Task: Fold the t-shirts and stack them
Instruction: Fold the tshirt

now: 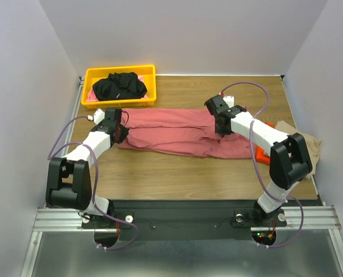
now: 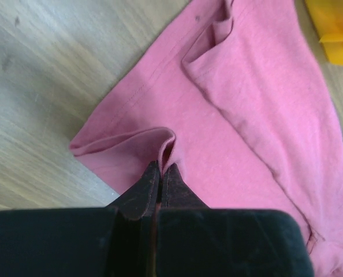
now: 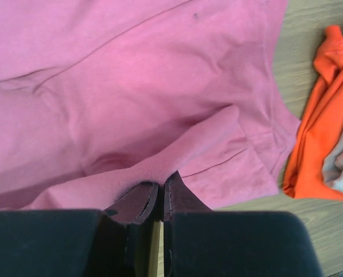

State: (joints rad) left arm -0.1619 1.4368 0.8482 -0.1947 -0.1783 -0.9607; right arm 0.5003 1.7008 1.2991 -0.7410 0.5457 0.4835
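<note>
The dusty-red shirt (image 1: 171, 133) lies spread across the middle of the desk (image 1: 177, 176), reaching from one arm to the other. The left end effector (image 2: 161, 167) sits at the shirt's left end, its fingers pressed together on a raised fold of the hem, with bare wood just beyond. The right end effector (image 3: 161, 183) is over the shirt's right part, likewise clamped on a ridge of red cloth pulled up from the layer beneath.

The black shirt (image 1: 120, 85) is bunched in the yellow bin (image 1: 119, 68) at the far left corner, just beyond the red shirt's left end. The tan shirt (image 1: 311, 145) lies at the desk's right edge, largely covered by the right arm. An orange cloth (image 3: 321, 133) touches the red shirt's right end; whether it is a shirt cannot be told, and part of it is hidden under the arm. A bit of pink shows under the black shirt, too little to identify. In both wrist views the fingertips are buried in cloth.
</note>
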